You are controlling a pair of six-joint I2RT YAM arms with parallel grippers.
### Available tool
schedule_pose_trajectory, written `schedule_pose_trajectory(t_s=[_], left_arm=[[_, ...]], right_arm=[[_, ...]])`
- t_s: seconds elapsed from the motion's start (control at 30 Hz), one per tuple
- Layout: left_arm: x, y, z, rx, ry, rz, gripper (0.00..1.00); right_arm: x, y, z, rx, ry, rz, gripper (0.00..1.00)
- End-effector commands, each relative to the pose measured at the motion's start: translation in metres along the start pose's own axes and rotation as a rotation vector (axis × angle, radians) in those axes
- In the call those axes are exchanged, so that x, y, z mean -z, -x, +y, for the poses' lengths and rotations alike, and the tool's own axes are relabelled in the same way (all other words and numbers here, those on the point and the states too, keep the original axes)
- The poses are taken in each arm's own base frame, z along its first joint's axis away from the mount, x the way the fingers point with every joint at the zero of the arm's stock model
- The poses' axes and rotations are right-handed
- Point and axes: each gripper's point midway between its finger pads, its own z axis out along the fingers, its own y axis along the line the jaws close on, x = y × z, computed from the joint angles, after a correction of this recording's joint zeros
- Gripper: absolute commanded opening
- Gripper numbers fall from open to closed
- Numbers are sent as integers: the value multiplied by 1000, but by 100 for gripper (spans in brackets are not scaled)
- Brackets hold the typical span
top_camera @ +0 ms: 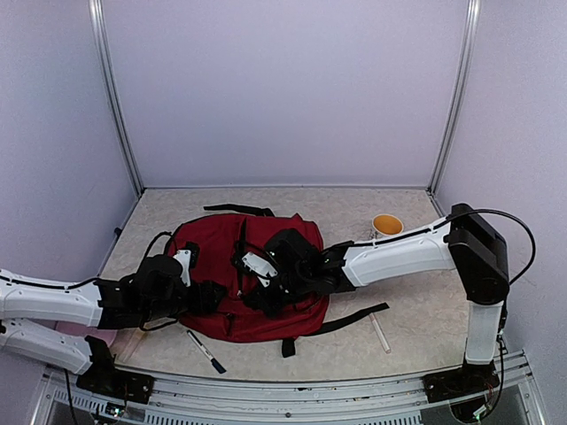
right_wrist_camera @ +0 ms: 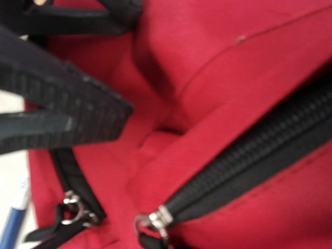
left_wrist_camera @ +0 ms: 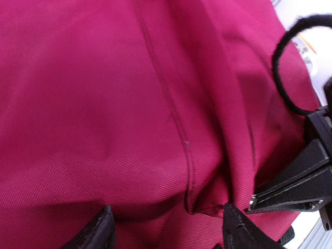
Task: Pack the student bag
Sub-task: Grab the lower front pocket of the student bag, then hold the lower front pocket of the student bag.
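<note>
The student bag (top_camera: 221, 252) is a dark red backpack that lies flat in the middle of the table, black straps trailing from it. My left gripper (top_camera: 211, 297) rests on its lower left part. In the left wrist view the left gripper (left_wrist_camera: 168, 236) is open, its dark fingertips (left_wrist_camera: 104, 233) set either side of a fold and seam of the bag's red fabric (left_wrist_camera: 104, 104). My right gripper (top_camera: 266, 285) is down on the bag's middle. The right wrist view shows a black zipper (right_wrist_camera: 249, 155) with its silver slider (right_wrist_camera: 160, 219) at the bottom edge. The right fingers are hidden there.
An orange-filled cup (top_camera: 387, 224) stands right of the bag. A pen (top_camera: 205, 351) lies in front of the bag, and its blue end shows in the right wrist view (right_wrist_camera: 13, 223). A white stick (top_camera: 380, 335) lies at the front right. A zipper slider with a black pull sits by the left fingers.
</note>
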Motion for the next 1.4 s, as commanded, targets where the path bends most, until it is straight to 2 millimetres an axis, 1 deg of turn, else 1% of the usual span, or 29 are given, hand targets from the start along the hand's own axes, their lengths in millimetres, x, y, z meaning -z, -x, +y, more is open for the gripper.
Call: schedule_pose_trajectory(t_s=[0.0,0.13,0.2,0.3,0.37,0.4,0.5,0.57,0.63,0.67,0.73,0.8,0.9,1.0,1.07,1.17,1.2,1.23,1.27,1.33,1.37], left_arm=[[12,4,-7,-57,-30,-47,65],[21,6,-11,-89,-50,-100,57],[25,3,-13,-132,-52,-116,52],[29,-2,-18,-185,-50,-128,45],[31,-5,-22,-215,-53,-139,45],[32,-9,-27,-239,-66,-142,46],[37,-16,-41,-344,-100,-165,63],[41,-18,-52,-447,-114,-192,74],[42,-20,-56,-548,-104,-220,81],[41,-18,-54,-582,-77,-238,83],[39,-9,-44,-587,-4,-283,86],[36,1,-41,-567,33,-307,87],[32,12,-47,-592,62,-330,88],[28,16,-57,-639,69,-332,89],[28,17,-64,-642,37,-339,89],[39,21,-84,-612,-134,-378,89],[44,27,-87,-579,-174,-401,89],[46,34,-85,-543,-194,-414,89],[43,38,-78,-515,-178,-412,89],[32,43,-57,-474,-101,-387,90],[27,41,-51,-476,-79,-371,90]], right_arm=[[26,32,32,20,192,-63,0],[51,56,53,-27,367,-87,0],[61,67,59,-65,430,-94,0],[69,79,59,-102,467,-102,0],[72,85,55,-120,462,-114,0],[72,88,51,-132,454,-121,0],[72,94,37,-178,427,-140,0],[71,98,31,-193,418,-150,0],[70,102,26,-201,402,-158,0],[70,104,25,-203,394,-160,0],[70,107,22,-203,379,-163,0],[71,111,22,-197,374,-171,0],[73,113,22,-197,373,-176,0],[74,114,22,-198,366,-177,0],[76,114,21,-198,362,-180,0],[78,115,22,-190,360,-183,0],[79,116,21,-188,358,-185,0],[80,117,22,-185,359,-187,0],[80,118,22,-184,360,-191,0],[82,121,23,-181,363,-201,0],[83,122,23,-181,364,-205,0]])
